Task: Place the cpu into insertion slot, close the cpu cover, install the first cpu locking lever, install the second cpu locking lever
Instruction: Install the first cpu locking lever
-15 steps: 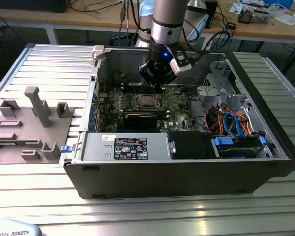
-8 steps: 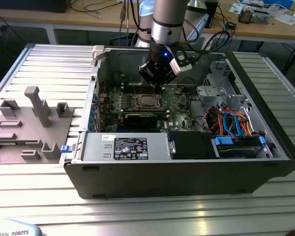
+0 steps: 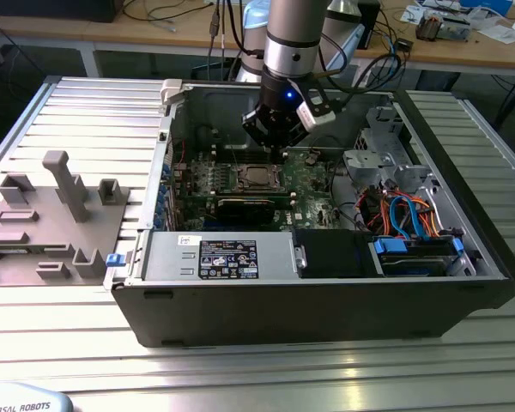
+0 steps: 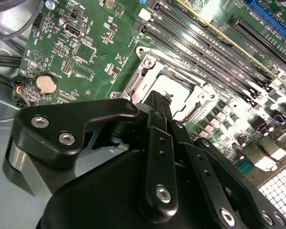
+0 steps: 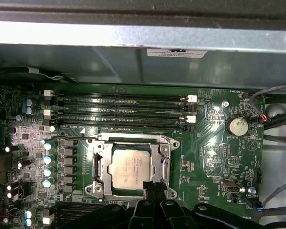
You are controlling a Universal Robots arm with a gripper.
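Slatted aluminium table [image 3: 86, 112] bore the open computer case [image 3: 326, 300]. The cpu [image 5: 132, 168] lay in the insertion slot [image 5: 115, 192] with the cpu cover [image 5: 101, 164] down around it. My gripper [image 5: 153, 187] hung at the slot's edge, fingers [image 5: 148, 190] pressed together on nothing. I judged a locking-lever step in hand, calling for a steady push.

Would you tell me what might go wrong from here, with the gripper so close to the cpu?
1. The gripper hangs at the edge of the cpu cover; a slip might scrape the cpu seated inside it.
2. Capacitors stand in a row beside the cover; a sideways sweep could possibly knock them.
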